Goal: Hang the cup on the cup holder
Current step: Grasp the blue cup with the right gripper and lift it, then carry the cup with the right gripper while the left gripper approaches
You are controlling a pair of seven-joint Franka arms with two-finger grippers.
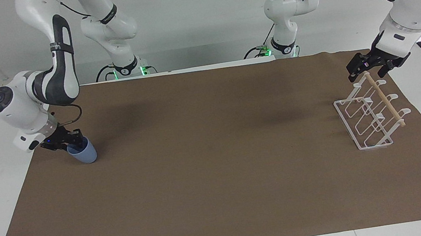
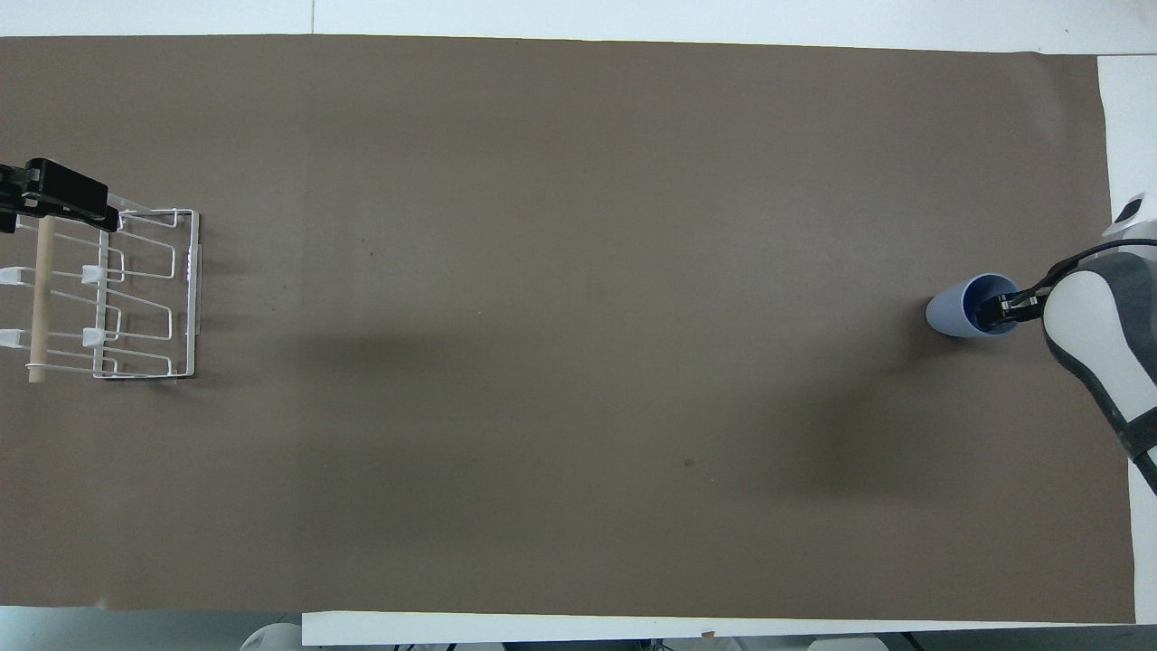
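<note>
The light-blue cup [image 1: 85, 154] stands on the brown mat at the right arm's end of the table; it also shows in the overhead view [image 2: 956, 312]. My right gripper [image 1: 73, 143] is down at its rim, one finger inside and one outside, closing on the wall; it also shows in the overhead view [image 2: 1003, 309]. The white wire cup holder [image 1: 364, 124] with its wooden dowel [image 1: 385, 100] stands at the left arm's end; it also shows from overhead [image 2: 145, 298]. My left gripper [image 1: 367, 69] hovers high above the cup holder and waits; it also shows from overhead [image 2: 45, 203].
A brown mat [image 1: 219, 182] covers most of the white table. Both arm bases stand at the robots' edge of the table.
</note>
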